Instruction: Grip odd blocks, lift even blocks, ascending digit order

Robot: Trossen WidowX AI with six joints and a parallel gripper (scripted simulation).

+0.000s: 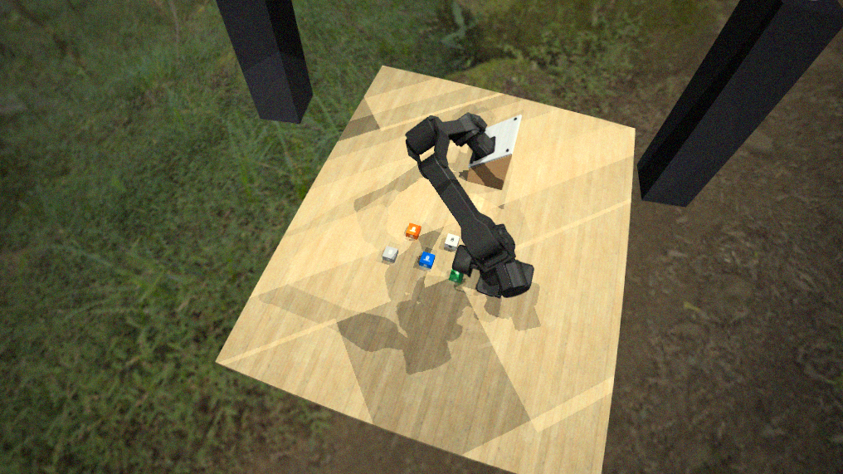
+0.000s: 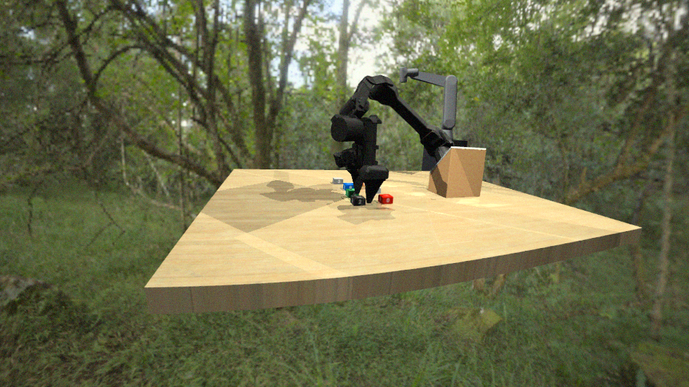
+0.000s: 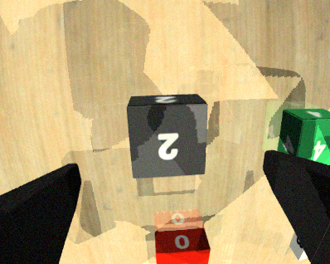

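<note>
My gripper (image 2: 363, 198) (image 3: 174, 168) is open and low over the table. In the wrist view, a black block (image 2: 358, 200) (image 3: 167, 141) showing 2 lies between and just ahead of the wide-set fingertips. A red block (image 2: 386, 198) (image 3: 181, 253) showing 0 stands at the bottom of the wrist view. A green block (image 1: 455, 276) (image 2: 349, 192) (image 3: 321, 141) showing 4 stands beyond the right finger. Blue (image 1: 426, 260), white (image 1: 451, 241), orange (image 1: 412, 231) and grey (image 1: 390, 254) blocks stand farther off, digits too small to read surely. The arm hides the black and red blocks in the top view.
A brown box (image 1: 490, 173) (image 2: 460, 174) with a white sloped top stands near the arm's base. Two dark pillars (image 1: 264, 64) (image 1: 715, 108) rise beyond the table's edges. The wooden table (image 1: 559, 350) (image 2: 304, 255) carries shadows of the arm.
</note>
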